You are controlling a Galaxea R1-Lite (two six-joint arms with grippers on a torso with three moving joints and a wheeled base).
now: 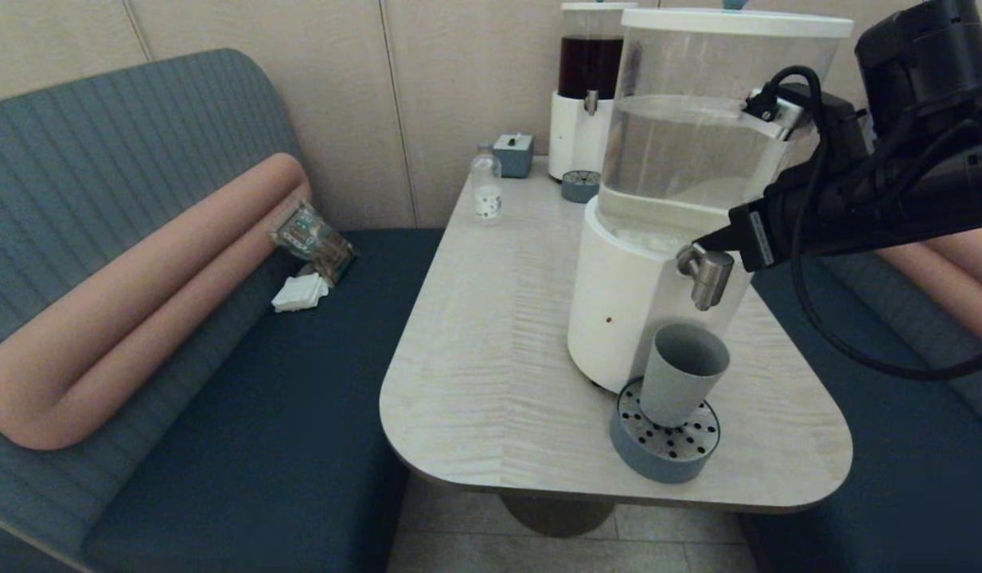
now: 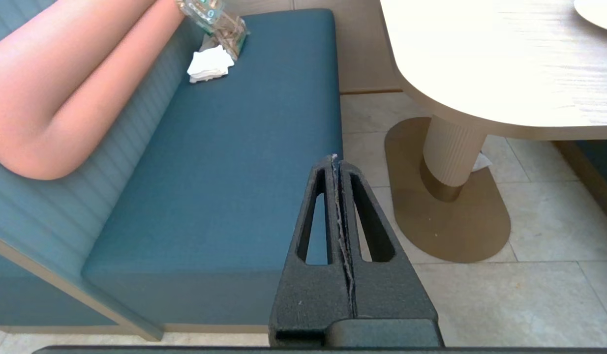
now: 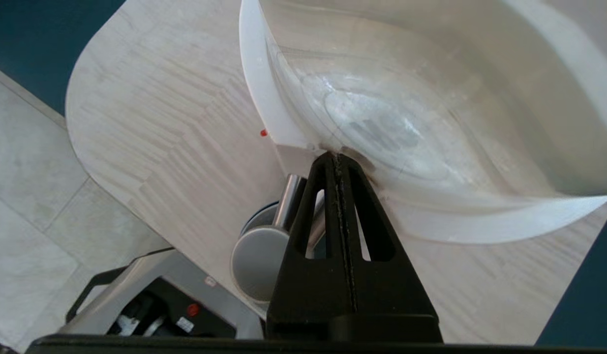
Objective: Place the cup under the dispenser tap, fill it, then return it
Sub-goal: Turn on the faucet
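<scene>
Surface: pale wood-grain table [image 1: 491,334] with rounded corners, standing on a ribbed pedestal [image 2: 451,157] over a tiled floor [image 2: 539,231]. Blue bench seats [image 1: 284,382] ran along both sides, with a pink bolster [image 1: 133,302] on the far bench and beige panelled wall behind.

The cup [image 1: 679,374] stood on a round grey perforated drip tray [image 1: 664,442] at the table's near edge, mouth up, its long axis vertical. It sat directly below the tap [image 1: 704,275], whose spout pointed straight down, long axis vertical.

Right gripper [image 1: 710,240]: fingers pressed together with nothing between them, tips just above and behind the tap, against the joint between base and clear tank [image 1: 698,135]. The cup lay well below the fingertips, untouched.

Left gripper [image 2: 336,162]: parked low beside the table, fingers closed flat on each other, empty, with bench and floor beyond the tips.

Also on the table, far end: 1 small bottle [image 1: 486,185] and 1 dark-liquid dispenser [image 1: 586,87].
</scene>
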